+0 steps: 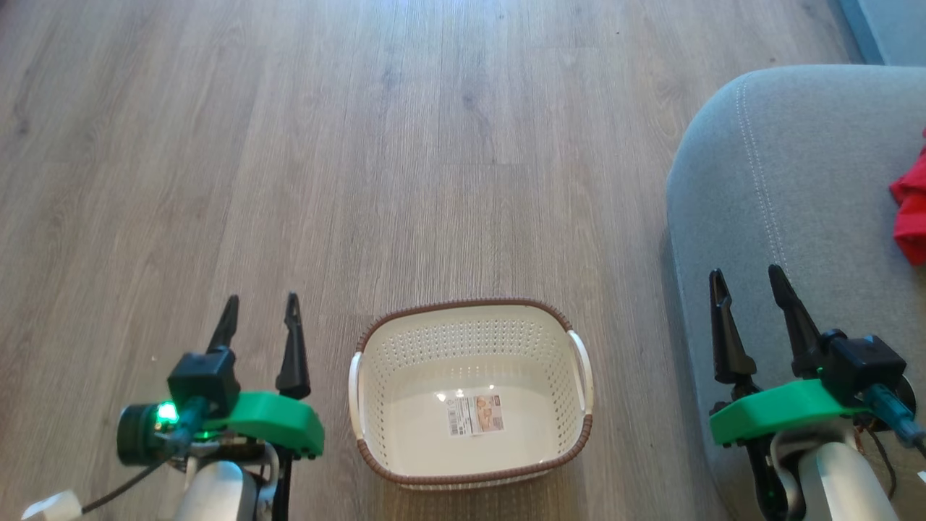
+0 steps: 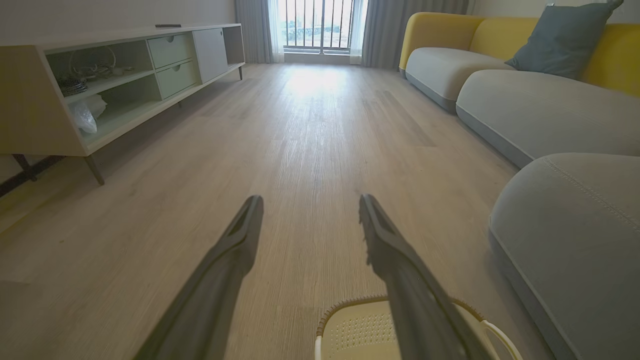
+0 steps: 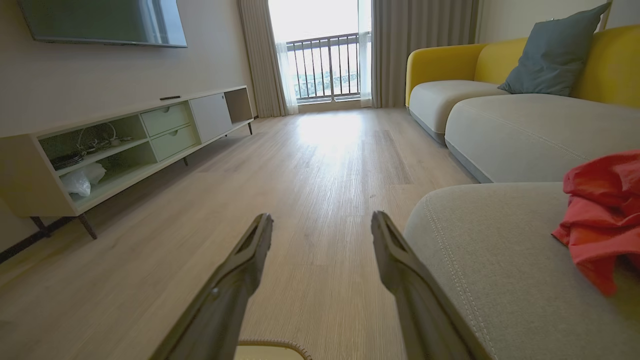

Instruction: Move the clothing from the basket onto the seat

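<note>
The cream basket (image 1: 470, 340) with a brown rim stands on the wooden floor between my arms, holding only a paper label on its bottom. Red clothing (image 1: 911, 210) lies bunched on the grey seat (image 1: 781, 188) at the right edge, and shows as a crumpled red heap (image 3: 600, 215) on the seat (image 3: 500, 260) in the right wrist view. My left gripper (image 1: 262, 304) hovers open left of the basket, nothing between its fingers. My right gripper (image 1: 749, 278) is open over the seat's front corner. The basket's rim (image 2: 350, 305) peeks behind my left gripper (image 2: 310, 205).
A low TV cabinet (image 2: 100, 95) runs along the left wall, with a wall screen (image 3: 105, 22) above. More grey cushions with yellow backs (image 2: 540, 105) and a blue pillow (image 3: 550, 55) line the right side. Wooden floor (image 1: 362, 145) stretches ahead toward the balcony door (image 2: 320, 25).
</note>
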Tool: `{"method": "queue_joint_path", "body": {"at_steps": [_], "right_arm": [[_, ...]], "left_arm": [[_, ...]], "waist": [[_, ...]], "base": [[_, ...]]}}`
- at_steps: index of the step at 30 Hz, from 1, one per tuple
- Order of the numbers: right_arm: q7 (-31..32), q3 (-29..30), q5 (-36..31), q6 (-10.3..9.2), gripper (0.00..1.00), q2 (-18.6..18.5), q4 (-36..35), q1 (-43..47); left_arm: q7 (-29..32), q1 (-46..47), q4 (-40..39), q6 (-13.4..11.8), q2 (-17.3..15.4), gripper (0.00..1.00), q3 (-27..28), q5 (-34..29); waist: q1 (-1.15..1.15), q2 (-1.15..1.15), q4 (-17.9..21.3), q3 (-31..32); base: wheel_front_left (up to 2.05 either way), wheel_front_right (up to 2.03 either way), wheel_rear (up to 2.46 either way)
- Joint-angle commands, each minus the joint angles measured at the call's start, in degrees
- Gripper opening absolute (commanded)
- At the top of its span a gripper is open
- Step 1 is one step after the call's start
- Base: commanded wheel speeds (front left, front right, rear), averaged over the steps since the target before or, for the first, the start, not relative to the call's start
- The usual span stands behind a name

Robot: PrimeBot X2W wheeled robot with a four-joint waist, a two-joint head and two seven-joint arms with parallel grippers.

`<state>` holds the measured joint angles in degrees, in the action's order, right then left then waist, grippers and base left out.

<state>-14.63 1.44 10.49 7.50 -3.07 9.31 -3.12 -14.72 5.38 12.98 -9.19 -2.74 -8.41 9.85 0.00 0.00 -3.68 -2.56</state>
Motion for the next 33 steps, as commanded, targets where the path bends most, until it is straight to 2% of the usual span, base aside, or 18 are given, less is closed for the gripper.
{"method": "queue_joint_path", "body": {"at_steps": [1,14,33], "right_arm": [[-0.4,-1.1,-0.4,-0.01,1.0,0.2,-1.9,-2.1],[-0.4,-1.0,0.6,-0.01,1.0,0.2,-1.7,-3.0],[-0.4,-1.3,1.0,-0.01,1.0,0.2,-0.4,-3.3]], "left_arm": [[-0.3,1.4,-2.3,0.2,-0.1,1.0,2.5,0.4],[-0.3,1.8,-2.3,2.2,-0.1,1.0,2.9,0.0],[-0.3,1.2,-3.2,5.7,-0.1,1.0,3.3,3.3]], "waist": [[0.0,0.0,0.0,-0.1],[0.0,0.0,0.1,-0.8],[0.0,0.0,0.2,-0.7]], "base": [[0.0,0.0,0.0],[0.0,0.0,0.0],[0.0,0.0,0.0]]}}
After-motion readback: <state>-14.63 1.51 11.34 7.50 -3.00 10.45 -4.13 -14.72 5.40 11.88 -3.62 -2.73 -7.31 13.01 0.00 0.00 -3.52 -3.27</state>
